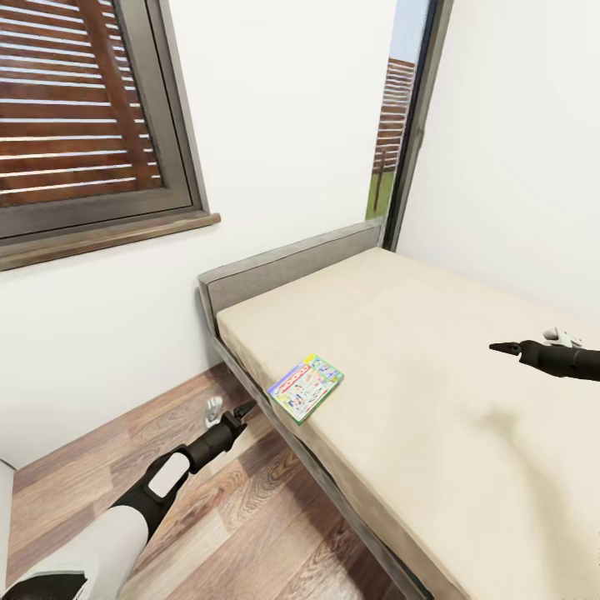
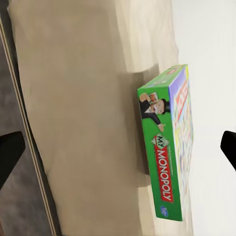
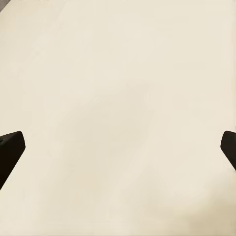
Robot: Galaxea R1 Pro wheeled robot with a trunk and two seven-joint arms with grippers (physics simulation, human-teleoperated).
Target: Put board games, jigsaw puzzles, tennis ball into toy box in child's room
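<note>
The green-edged board game [image 1: 306, 387] is seen lying flat at the bed [image 1: 433, 400] edge, just beyond the left hand [image 1: 242, 410], whose fingers are spread like those of the empty right hand [image 1: 502, 347], so it could be nudged off onto the floor [image 1: 250, 517] if approached clumsily.

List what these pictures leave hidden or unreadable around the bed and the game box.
- Flat green-edged, white-faced Monopoly board game box: in the head view its print is too small to read.
- Beige mattress bed: cut off by the head view's right and bottom edges, so anything lying farther along it is unseen.
- Left gripper: in the left wrist view the frame edges cut its black fingers.
- Right gripper: likewise in the right wrist view.
</note>
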